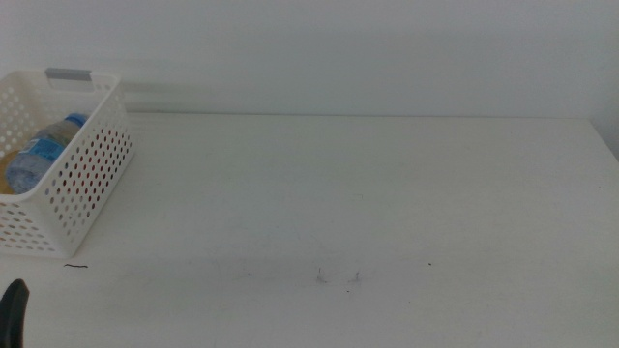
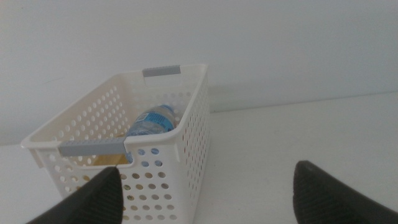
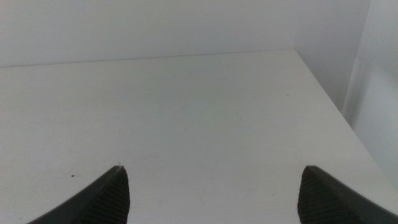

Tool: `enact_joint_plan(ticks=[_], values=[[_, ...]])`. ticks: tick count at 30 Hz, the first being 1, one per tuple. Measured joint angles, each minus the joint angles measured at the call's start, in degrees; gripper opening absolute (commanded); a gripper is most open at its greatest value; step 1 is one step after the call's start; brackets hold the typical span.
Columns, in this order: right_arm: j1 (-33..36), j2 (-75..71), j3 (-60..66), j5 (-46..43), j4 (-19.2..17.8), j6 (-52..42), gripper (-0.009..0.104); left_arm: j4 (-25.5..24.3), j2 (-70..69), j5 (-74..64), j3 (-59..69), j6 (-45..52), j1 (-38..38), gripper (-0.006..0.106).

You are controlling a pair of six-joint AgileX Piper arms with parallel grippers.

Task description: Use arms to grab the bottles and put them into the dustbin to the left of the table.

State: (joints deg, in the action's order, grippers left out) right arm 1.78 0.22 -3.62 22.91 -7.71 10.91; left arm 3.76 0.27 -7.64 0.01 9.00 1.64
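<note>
The dustbin [image 1: 92, 169], a white perforated basket with a grey tab, stands at the table's [image 1: 387, 193] left edge. Inside it lies a clear water bottle [image 1: 44, 147] with a blue cap and label, beside a yellow bottle [image 1: 7, 157] that is mostly hidden. The left wrist view shows the same dustbin [image 2: 189, 140] with the water bottle [image 2: 152, 120] resting against its wall. My left gripper [image 2: 208, 180] is open and empty, a short way back from the basket; only a dark tip of it [image 1: 13, 311] shows in the middle view. My right gripper [image 3: 211, 174] is open over bare tabletop.
The table's right edge [image 3: 329, 93] runs close to the right gripper, with a white wall beyond it. A few dark specks [image 1: 338, 278] mark the tabletop near the front. A plain white wall rises behind the table.
</note>
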Motion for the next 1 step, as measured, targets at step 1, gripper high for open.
enact_joint_plan(ticks=[1], values=[[0.0, 0.0, 0.0, 0.0, 0.0, 0.0, 0.087, 0.0, 0.0, 0.1, 0.0, 0.0, 0.0, 0.094]])
